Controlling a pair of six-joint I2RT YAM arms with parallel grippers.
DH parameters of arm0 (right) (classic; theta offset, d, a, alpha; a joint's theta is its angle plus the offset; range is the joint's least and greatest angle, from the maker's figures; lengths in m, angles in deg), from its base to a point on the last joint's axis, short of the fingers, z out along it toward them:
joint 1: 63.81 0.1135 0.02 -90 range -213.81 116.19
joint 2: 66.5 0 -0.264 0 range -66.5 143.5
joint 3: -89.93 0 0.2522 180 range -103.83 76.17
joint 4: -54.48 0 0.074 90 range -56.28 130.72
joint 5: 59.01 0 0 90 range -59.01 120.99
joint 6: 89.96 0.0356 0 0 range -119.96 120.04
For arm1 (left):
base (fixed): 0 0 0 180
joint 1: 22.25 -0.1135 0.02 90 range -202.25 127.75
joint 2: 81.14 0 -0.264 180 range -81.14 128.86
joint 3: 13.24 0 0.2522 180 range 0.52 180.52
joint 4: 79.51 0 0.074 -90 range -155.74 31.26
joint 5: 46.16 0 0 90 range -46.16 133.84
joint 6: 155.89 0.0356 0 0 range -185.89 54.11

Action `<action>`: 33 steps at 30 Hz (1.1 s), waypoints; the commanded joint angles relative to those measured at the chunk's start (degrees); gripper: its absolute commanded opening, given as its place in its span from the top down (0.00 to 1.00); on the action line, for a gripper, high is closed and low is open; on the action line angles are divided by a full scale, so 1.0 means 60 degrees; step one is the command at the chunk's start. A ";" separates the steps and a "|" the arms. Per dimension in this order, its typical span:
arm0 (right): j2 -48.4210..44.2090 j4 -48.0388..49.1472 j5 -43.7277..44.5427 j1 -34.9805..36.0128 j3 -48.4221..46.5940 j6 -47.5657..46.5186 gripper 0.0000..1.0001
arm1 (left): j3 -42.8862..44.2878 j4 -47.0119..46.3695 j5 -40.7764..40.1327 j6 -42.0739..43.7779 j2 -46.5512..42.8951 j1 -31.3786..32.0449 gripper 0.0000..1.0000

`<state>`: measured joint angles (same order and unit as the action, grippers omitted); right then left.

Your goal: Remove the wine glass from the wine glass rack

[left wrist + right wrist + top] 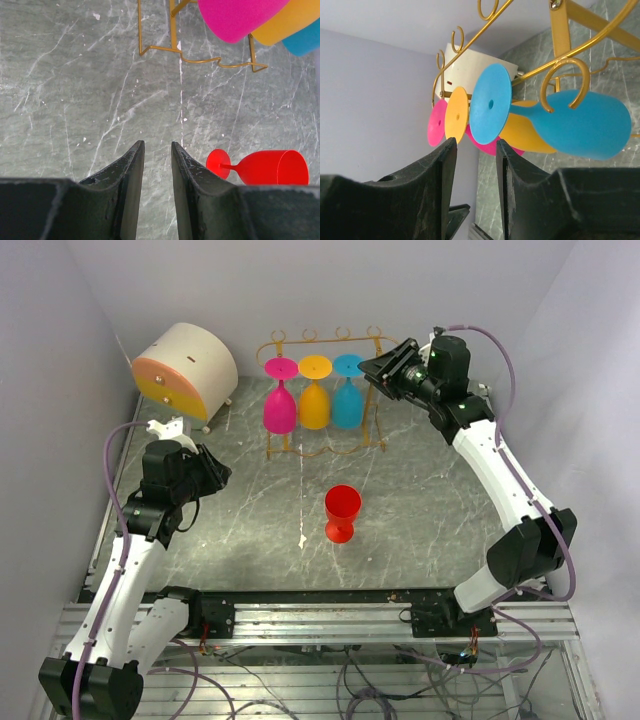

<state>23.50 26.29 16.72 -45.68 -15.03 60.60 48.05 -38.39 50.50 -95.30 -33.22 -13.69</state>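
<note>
A golden wire wine glass rack [561,30] stands near the far edge of the table [250,530]. A pink glass [279,410], an orange glass [314,405] and a blue wine glass [347,402] hang from it upside down, side by side. The right gripper [370,367] is at the rack's right end, jaws apart and empty, with the blue glass's round foot just ahead. The left gripper [158,145] hovers near the left edge, jaws slightly apart and empty. A red glass [342,512] stands upright mid-table. The tabletop is grey marble and the walls are pale lilac. A cream drum box [190,365] sits in the far left corner.

In the left wrist view the pink glass [240,17], orange glass [290,22] and blue glass [306,42] run off the upper right. The rack [172,30] is cut at the top edge. In the right wrist view the cream box [470,57] sits mostly behind the glass feet.
</note>
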 commanded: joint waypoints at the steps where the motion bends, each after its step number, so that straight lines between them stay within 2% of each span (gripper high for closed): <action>1: 0.0103 0.0548 0.0282 0.0068 0.0104 0.0226 0.63 | 0.0142 -0.0106 0.0020 -0.0035 -0.0121 0.0017 0.61; 18: 0.0276 0.0629 0.0630 0.0187 0.0311 0.0331 0.65 | 0.0164 -0.0108 0.0026 -0.0037 -0.0077 0.0018 0.61; 33: 0.0568 0.0863 0.1887 0.0550 0.0257 0.0123 0.65 | 0.0151 -0.0113 0.0060 -0.0035 -0.0077 0.0013 0.61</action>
<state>25.94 28.91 24.64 -43.30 -13.69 61.98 48.05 -38.39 50.50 -95.34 -33.22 -13.69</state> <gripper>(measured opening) 0.355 0.390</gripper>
